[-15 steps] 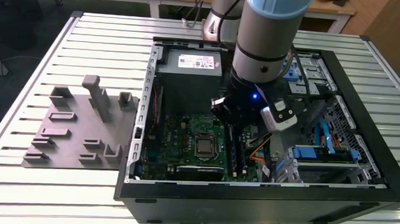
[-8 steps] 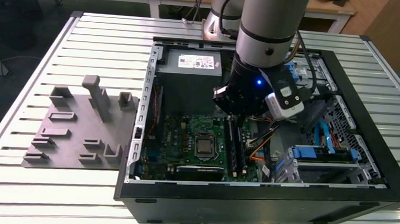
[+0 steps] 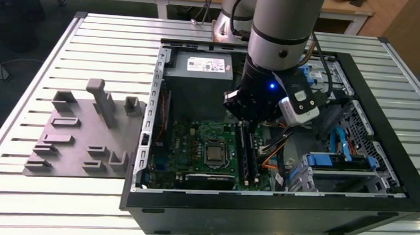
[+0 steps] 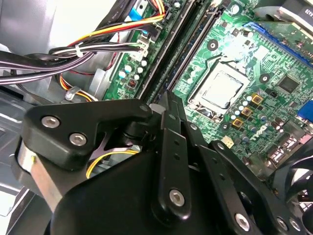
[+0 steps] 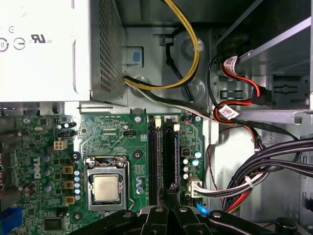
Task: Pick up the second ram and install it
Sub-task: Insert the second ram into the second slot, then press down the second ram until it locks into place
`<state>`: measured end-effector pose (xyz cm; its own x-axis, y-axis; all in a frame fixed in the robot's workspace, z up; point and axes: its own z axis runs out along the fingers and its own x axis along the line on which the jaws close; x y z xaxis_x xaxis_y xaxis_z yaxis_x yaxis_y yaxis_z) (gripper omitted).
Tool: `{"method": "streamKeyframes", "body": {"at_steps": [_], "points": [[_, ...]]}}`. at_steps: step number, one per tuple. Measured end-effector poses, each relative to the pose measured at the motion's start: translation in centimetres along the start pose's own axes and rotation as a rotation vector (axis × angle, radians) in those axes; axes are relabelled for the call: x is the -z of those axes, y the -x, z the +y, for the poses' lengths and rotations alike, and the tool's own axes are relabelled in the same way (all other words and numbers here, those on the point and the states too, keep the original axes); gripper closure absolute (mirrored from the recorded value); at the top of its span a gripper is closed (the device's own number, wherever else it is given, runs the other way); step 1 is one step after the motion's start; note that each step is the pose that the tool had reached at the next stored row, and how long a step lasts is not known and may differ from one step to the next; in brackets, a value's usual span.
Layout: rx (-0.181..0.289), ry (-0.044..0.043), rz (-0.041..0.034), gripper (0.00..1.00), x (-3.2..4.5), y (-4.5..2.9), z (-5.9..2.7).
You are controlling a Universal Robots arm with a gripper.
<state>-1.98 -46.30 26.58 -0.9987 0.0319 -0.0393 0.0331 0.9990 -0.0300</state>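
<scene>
Gripper hovers over motherboard slots, cables beside.

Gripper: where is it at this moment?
In the exterior view, the gripper hangs inside the open computer case, just above the motherboard memory slots, to the exterior view's right of the CPU socket.
</scene>
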Motion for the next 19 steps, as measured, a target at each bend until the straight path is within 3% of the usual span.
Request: {"method": "streamKeyframes", "body": {"at_steps": [4, 7, 9, 19], "points": [[0.0, 0.0002, 0.0, 0.89, 0.0, 0.0, 0.0], [-0.001, 0.0138, 0.0004, 0.89, -0.2, -0.05, 0.02], [-0.001, 0.0147, 0.0004, 0.89, -0.55, -0.07, 0.13], [-0.001, 0.0148, 0.0004, 0.89, -2.3, -0.44, 2.17]]}}
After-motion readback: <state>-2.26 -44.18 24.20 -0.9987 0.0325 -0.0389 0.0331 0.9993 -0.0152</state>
